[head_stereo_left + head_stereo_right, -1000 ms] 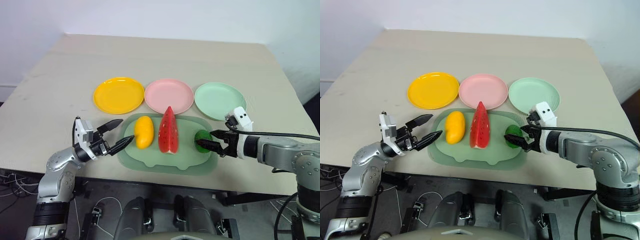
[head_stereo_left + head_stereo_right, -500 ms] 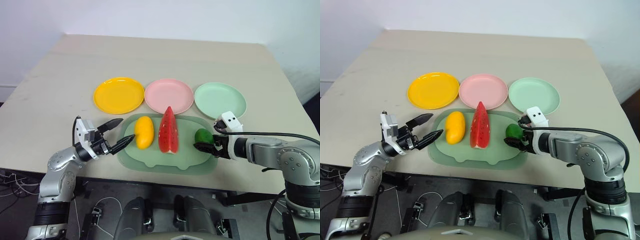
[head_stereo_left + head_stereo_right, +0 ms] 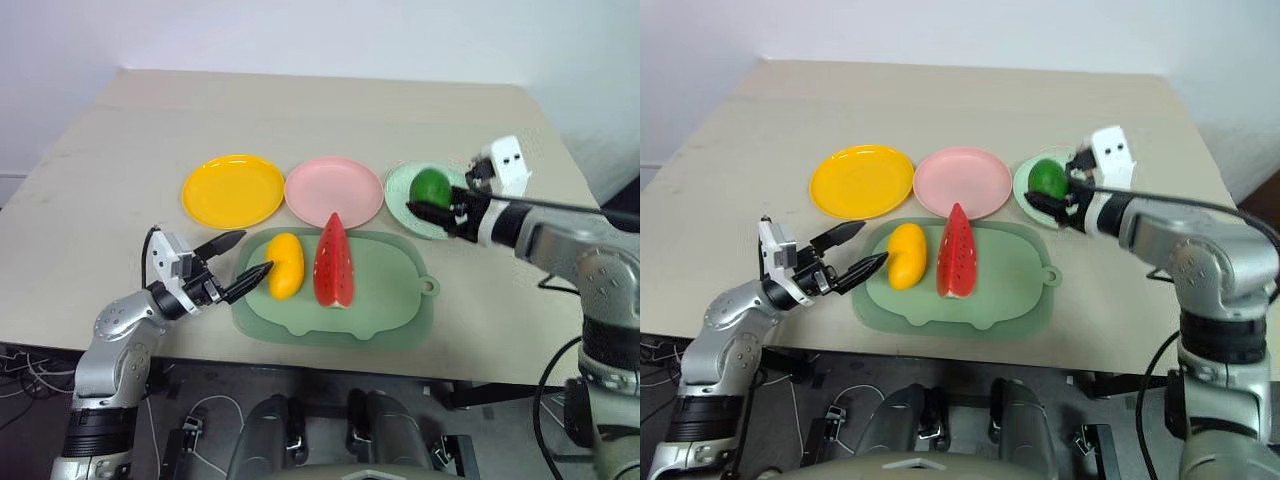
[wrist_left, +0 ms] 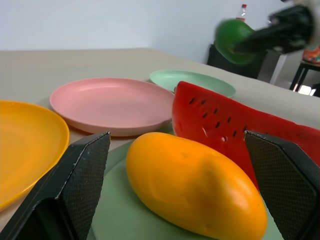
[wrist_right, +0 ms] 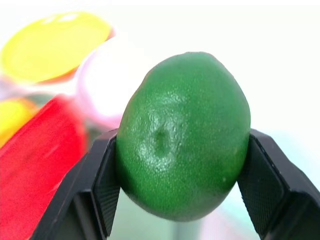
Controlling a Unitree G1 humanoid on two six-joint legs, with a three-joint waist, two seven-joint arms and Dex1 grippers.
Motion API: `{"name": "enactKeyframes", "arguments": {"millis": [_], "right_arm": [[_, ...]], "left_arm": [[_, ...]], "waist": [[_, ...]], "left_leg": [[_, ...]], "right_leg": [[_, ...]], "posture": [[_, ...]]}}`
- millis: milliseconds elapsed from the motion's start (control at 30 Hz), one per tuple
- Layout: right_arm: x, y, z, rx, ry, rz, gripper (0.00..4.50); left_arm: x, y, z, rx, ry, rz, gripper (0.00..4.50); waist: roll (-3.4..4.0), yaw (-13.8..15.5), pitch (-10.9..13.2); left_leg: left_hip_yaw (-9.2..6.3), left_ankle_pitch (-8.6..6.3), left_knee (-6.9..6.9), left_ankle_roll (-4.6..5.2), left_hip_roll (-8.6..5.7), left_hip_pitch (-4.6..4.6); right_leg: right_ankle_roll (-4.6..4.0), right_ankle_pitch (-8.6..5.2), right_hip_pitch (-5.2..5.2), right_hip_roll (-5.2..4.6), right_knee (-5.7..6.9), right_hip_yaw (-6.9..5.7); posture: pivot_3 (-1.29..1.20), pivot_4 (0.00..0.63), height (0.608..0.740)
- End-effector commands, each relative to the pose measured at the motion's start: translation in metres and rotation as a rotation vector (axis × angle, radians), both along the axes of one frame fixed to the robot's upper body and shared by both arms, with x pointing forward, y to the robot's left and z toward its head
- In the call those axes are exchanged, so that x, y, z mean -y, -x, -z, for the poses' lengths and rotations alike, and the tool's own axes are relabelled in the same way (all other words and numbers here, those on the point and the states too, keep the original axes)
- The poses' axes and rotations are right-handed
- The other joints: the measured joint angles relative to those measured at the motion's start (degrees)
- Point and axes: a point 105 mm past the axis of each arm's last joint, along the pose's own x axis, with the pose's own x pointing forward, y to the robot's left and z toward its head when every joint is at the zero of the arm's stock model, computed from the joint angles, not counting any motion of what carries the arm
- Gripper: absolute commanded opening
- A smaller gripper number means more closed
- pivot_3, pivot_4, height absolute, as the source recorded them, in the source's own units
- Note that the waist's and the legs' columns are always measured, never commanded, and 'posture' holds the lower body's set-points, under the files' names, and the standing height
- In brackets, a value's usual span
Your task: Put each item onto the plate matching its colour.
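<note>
Right now I see my right gripper (image 3: 432, 211) clamped on the lime (image 3: 430, 186), one black finger pressed against each side of it, as the right wrist view shows plainly. The lime is up in the air over the green plate (image 3: 402, 196), not resting on it. Whether it hangs over the plate's middle or nearer its edge I cannot tell.

My left gripper (image 3: 243, 268) hovers low at the left end of the tray (image 3: 400, 310) with its jaws spread wide and nothing between them. From the left wrist view the two fingers (image 4: 82, 172) frame the mango (image 4: 197, 187) from either side without touching it. In the head views the lower fingertip sits just beside the mango's near end.

The mango lies on the tray's left part, tilted a little, and the watermelon wedge (image 3: 333, 260) stands upright beside it near the tray's middle, rind at its near end. The two are close together but apart.

Beyond the tray, the yellow plate (image 3: 233, 190), pink plate (image 3: 334, 190) and green plate sit in a row on the table (image 3: 320, 110).
</note>
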Motion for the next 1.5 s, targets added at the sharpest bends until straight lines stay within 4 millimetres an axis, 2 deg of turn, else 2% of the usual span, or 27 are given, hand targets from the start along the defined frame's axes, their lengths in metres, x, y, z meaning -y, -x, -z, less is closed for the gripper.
{"name": "enactKeyframes", "arguments": {"millis": [33, 167, 267, 300, 433, 600, 700, 833, 967, 1100, 1167, 1300, 1500], "right_arm": [[0.029, -0.042, 0.005, 0.014, -0.04, 0.148, 2.94], [0.044, -0.071, 0.031, -0.061, -0.015, 0.22, 2.94], [0.051, -0.081, 0.046, -0.12, 0.035, 0.251, 2.94], [0.05, -0.083, 0.046, -0.122, 0.029, 0.242, 3.29], [0.041, -0.083, 0.044, -0.141, 0.01, 0.175, 4.48], [0.037, -0.076, 0.036, -0.138, 0.035, 0.129, 4.48], [0.043, -0.066, 0.023, -0.086, 0.116, 0.136, 4.48], [0.049, -0.048, 0.001, -0.058, 0.075, 0.134, 4.48], [0.037, -0.022, -0.014, -0.065, 0.038, 0.068, 4.48], [0.025, -0.002, -0.011, -0.205, -0.054, 0.047, 4.48], [0.009, 0.008, -0.011, -0.283, -0.119, -0.006, 4.48], [-0.029, 0.019, -0.016, -0.303, -0.171, -0.187, 4.48], [-0.066, 0.023, -0.012, -0.378, -0.202, -0.282, 4.48]], "left_arm": [[0.001, 0.003, -0.011, 0.037, -0.005, -0.002, 4.5], [-0.001, 0.002, -0.011, 0.039, -0.004, -0.013, 4.5], [0.0, 0.004, -0.014, 0.044, -0.004, -0.018, 4.5], [0.001, 0.004, -0.015, 0.046, -0.005, -0.017, 4.5], [0.001, 0.007, -0.021, 0.056, -0.014, -0.023, 4.5], [0.0, 0.006, -0.026, 0.056, -0.017, -0.027, 4.5], [-0.002, 0.003, -0.026, 0.052, -0.017, -0.031, 4.5], [-0.004, 0.001, -0.022, 0.048, -0.017, -0.031, 4.5], [-0.008, 0.002, -0.017, 0.045, -0.016, -0.033, 4.5], [-0.012, 0.003, -0.011, 0.039, -0.017, -0.035, 4.5], [-0.015, 0.004, -0.008, 0.038, -0.017, -0.037, 4.5], [-0.018, 0.003, -0.003, 0.038, -0.016, -0.04, 4.5], [-0.015, 0.001, -0.002, 0.047, -0.015, -0.04, 4.5]], "waist": [[0.0, -0.3, 0.0], [0.0, -0.8, 0.0], [0.02, -1.0, 0.0], [0.02, -1.0, 0.0], [0.05, -1.0, 0.0], [0.06, -0.9, 0.0], [0.07, -0.7, 0.0], [0.07, -0.7, 0.0], [0.08, -0.8, 0.0], [0.09, -0.9, 0.0], [0.09, -0.9, 0.0], [0.09, -0.9, 0.0], [0.09, -0.9, 0.0]], "left_leg": [[0.03, 0.01, 0.01, -0.02, 0.0, -0.01], [0.09, 0.03, 0.01, -0.03, 0.0, -0.02], [0.15, 0.11, 0.01, 0.03, 0.02, -0.01], [0.15, 0.14, 0.01, 0.05, 0.03, 0.0], [0.14, 0.16, 0.01, 0.04, 0.05, -0.01], [0.12, 0.08, 0.02, -0.1, 0.05, 0.0], [0.09, 0.08, 0.01, -0.1, 0.05, -0.02], [0.1, 0.07, 0.01, -0.11, 0.04, -0.03], [0.08, 0.07, -0.01, -0.12, 0.04, -0.03], [0.08, 0.06, -0.04, -0.12, 0.06, -0.03], [0.08, 0.06, -0.04, -0.12, 0.06, -0.03], [0.08, 0.05, -0.04, -0.11, 0.06, -0.06], [0.09, 0.05, -0.09, -0.11, 0.03, -0.08]], "right_leg": [[0.0, 0.0, -0.01, 0.0, 0.0, 0.0], [-0.08, 0.1, -0.03, 0.0, 0.1, 0.0], [-0.05, 0.1, -0.13, 0.0, 0.28, 0.0], [-0.04, 0.09, -0.13, 0.01, 0.33, 0.0], [-0.04, 0.09, -0.14, 0.02, 0.35, 0.0], [-0.04, 0.09, -0.14, -0.01, 0.34, 0.01], [-0.04, 0.09, -0.16, -0.04, 0.33, 0.01], [-0.05, 0.09, -0.17, -0.08, 0.31, 0.01], [-0.06, 0.08, -0.21, -0.09, 0.31, 0.01], [-0.06, 0.08, -0.24, -0.08, 0.31, 0.01], [-0.07, 0.08, -0.24, -0.09, 0.3, 0.01], [-0.09, 0.08, -0.25, -0.11, 0.27, 0.01], [-0.09, 0.08, -0.26, -0.11, 0.22, 0.01]], "posture": [[0.0, 0.15, 0.696], [0.0, 0.15, 0.696], [0.0, 0.15, 0.696], [0.0, 0.15, 0.696], [0.0, 0.15, 0.696], [0.0, 0.15, 0.696], [0.0, 0.15, 0.696], [0.0, 0.15, 0.696], [0.0, 0.15, 0.696], [0.0, 0.15, 0.696], [0.0, 0.15, 0.696], [0.0, 0.15, 0.696], [0.0, 0.15, 0.696]]}}
